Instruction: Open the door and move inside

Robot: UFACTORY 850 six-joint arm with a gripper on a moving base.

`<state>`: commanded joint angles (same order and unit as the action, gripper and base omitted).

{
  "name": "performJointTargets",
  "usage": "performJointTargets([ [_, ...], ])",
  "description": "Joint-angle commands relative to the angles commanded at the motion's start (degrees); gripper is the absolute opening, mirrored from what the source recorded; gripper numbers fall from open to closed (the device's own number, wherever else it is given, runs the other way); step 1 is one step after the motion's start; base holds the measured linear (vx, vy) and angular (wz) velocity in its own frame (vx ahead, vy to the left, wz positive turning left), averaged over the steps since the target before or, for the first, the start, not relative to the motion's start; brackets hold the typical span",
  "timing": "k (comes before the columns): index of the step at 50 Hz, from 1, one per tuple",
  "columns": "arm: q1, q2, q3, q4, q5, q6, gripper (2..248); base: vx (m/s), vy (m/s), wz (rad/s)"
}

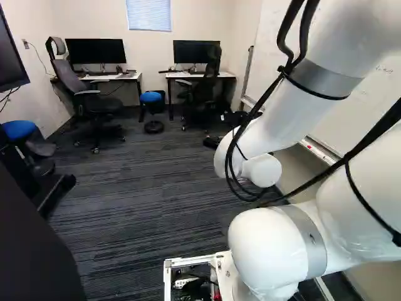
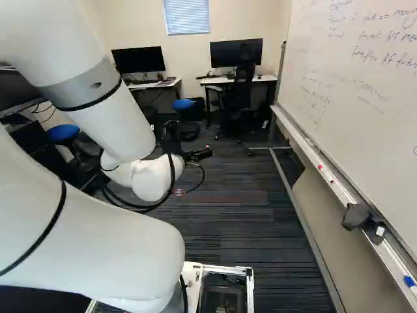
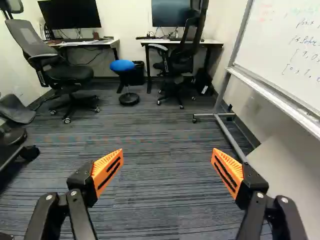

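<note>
At the far left of the left base view is one large dark screen (image 1: 11, 47), with a blue-topped stool (image 1: 19, 130) near it. Further right come a grey-backed office chair (image 1: 94, 103) and the first of two white worktops (image 1: 130, 76), bearing one black monitor (image 1: 97, 51). One window blind (image 1: 149, 14) hangs on the wall; below stands a second blue stool (image 1: 151, 97), making two. Next is the second worktop (image 1: 225, 74) with another black monitor (image 1: 188, 51) and a black office chair (image 1: 207, 88): two monitors, two office chairs. The black hand (image 2: 174, 138) is released, its two orange pads (image 3: 108, 169) wide apart, nothing between them. Rightmost is one whiteboard (image 2: 365, 85) with handwriting, its tray (image 2: 296, 137) holding small red items and a blue one. As for the door, I cannot tell how it looks or where it is.
</note>
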<state>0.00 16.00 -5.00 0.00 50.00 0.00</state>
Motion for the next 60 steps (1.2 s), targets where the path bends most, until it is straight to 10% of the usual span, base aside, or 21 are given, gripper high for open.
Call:
performJointTargets([
  [60, 0.0, 0.0, 0.0, 0.0, 0.0, 0.0, 247, 0.221, 0.006, -0.012],
])
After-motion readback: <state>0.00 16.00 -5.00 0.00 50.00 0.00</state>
